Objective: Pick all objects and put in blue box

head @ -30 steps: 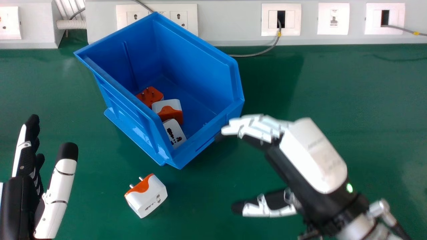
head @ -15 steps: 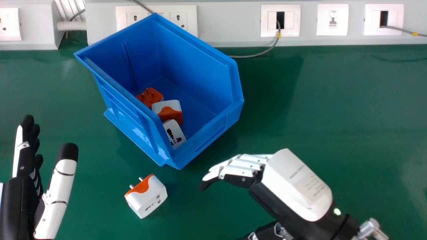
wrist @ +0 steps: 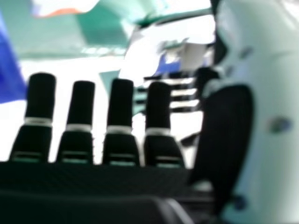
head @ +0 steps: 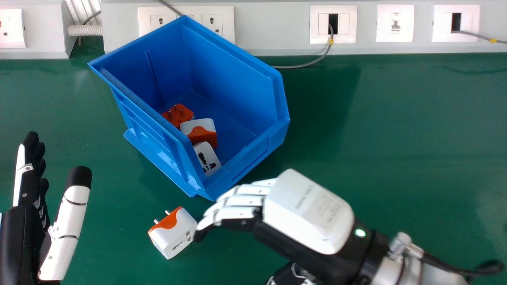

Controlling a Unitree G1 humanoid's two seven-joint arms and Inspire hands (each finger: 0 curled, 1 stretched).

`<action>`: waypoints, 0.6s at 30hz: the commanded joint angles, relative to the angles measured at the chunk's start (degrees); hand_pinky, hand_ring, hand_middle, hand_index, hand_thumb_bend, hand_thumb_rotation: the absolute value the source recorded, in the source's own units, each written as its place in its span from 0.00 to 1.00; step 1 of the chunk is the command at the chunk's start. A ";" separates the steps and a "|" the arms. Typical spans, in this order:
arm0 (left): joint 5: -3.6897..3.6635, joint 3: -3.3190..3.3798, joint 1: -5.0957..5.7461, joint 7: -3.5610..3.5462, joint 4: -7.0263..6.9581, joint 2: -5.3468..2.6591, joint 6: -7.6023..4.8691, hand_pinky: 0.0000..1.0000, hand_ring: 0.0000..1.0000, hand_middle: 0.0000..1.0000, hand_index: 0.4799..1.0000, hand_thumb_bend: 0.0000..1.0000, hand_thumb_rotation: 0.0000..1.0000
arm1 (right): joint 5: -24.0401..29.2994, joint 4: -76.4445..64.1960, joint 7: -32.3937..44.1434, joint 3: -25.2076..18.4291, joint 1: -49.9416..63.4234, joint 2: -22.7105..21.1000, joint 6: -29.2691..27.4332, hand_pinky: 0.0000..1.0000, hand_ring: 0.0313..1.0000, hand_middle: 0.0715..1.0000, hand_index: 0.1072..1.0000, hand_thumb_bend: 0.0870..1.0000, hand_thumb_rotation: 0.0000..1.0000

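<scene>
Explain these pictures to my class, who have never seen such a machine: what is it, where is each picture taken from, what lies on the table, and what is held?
This is a robot with two arms and hands shaped like ours. One view comes from its head, looking down at the table; the other comes from a camera at its right hand. On the table stands a blue box with three plugs inside. A loose plug lies outside, close to the right hand's fingertips. Both hands, the left hand too, are open and hold nothing.
</scene>
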 commanded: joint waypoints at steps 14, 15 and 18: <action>-0.62 0.86 -0.49 -0.21 0.08 0.60 -1.34 1.00 1.00 1.00 0.98 0.62 0.83 | 1.01 -1.69 7.54 4.86 -5.91 3.09 0.29 0.86 0.99 0.99 0.92 0.67 0.29; -0.65 0.87 -0.46 -0.23 0.18 0.59 -1.44 1.00 1.00 1.00 0.97 0.62 0.83 | 1.25 -1.46 7.81 5.15 -6.19 3.33 0.22 0.86 0.99 0.99 0.92 0.66 0.29; -0.79 0.91 -0.52 -0.35 0.41 0.67 -1.53 1.00 1.00 1.00 0.97 0.62 0.83 | 1.31 -0.58 8.75 6.18 -7.57 4.47 0.66 0.85 0.99 0.99 0.92 0.64 0.28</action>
